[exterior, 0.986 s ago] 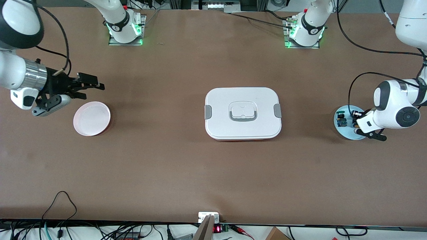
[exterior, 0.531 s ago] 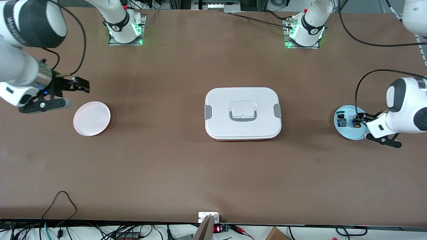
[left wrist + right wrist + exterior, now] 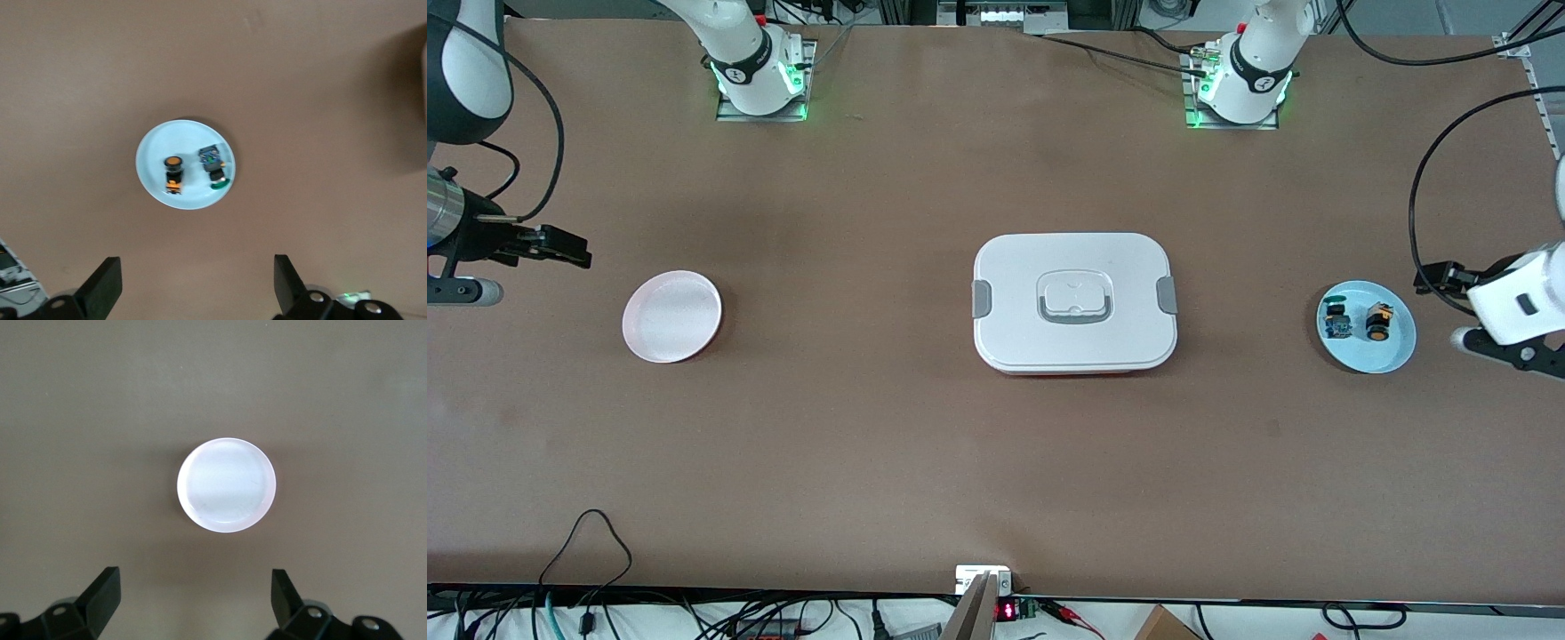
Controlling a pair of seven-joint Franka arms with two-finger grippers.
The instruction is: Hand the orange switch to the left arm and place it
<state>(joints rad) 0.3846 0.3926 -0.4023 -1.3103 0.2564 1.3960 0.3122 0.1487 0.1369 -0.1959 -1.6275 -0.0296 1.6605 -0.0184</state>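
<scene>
Pink and empty, the small plate (image 3: pixel 671 316) lies at the right arm's end of the table, and the right gripper (image 3: pixel 560 248) hangs in the air just beside it with its jaws wide apart and holding nothing. At the middle of the table sits the white box (image 3: pixel 1074 302), lid closed, grey clips on both short sides. Toward the left arm's end lies the light blue plate (image 3: pixel 1396 352). On it rests the orange switch (image 3: pixel 1378 322), a tiny black cylinder with an orange cap, lying on its side, close to a blue-and-green component (image 3: pixel 1336 322) with a black knob. The left gripper (image 3: pixel 1449 276) hovers just beside this plate, jaws fully spread, empty.

I judge that the task stands at its very end: the switch is set down on the blue plate. The next move calls for the left gripper to draw back from the plate.
</scene>
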